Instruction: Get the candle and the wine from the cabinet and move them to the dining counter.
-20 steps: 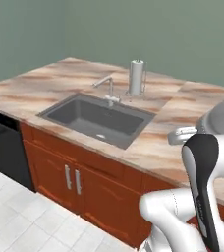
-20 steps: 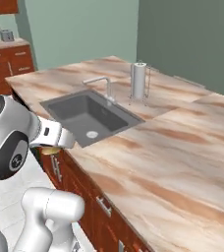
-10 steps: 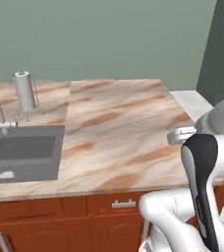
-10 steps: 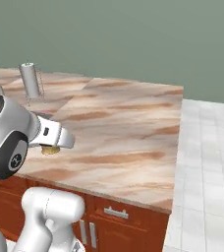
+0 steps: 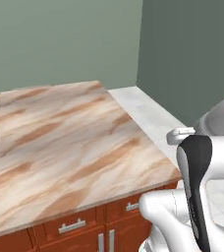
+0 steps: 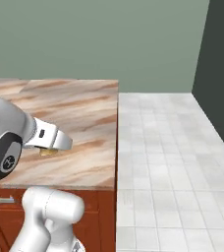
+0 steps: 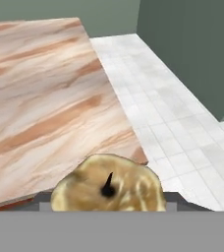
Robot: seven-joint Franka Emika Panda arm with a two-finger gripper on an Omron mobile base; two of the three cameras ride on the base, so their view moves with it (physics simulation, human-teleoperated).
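Gripper (image 7: 107, 209) holds candle (image 7: 109, 189) (wick toward camera) in front of dining counter (image 7: 40, 93).

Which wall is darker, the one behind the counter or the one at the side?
The side wall, right of the corner, is darker grey-green. The wall behind the dining counter is lighter.

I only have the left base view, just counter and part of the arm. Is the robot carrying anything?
Observer: Yes. In the hand view the candle sits right at the gripper, wick facing the camera.
Operator: Is it over the counter?
Observer: In the right base view the candle hangs in front of the dining counter, near its right edge.
Operator: What's past that edge?
Observer: Pale tiled floor running to a dark wall.
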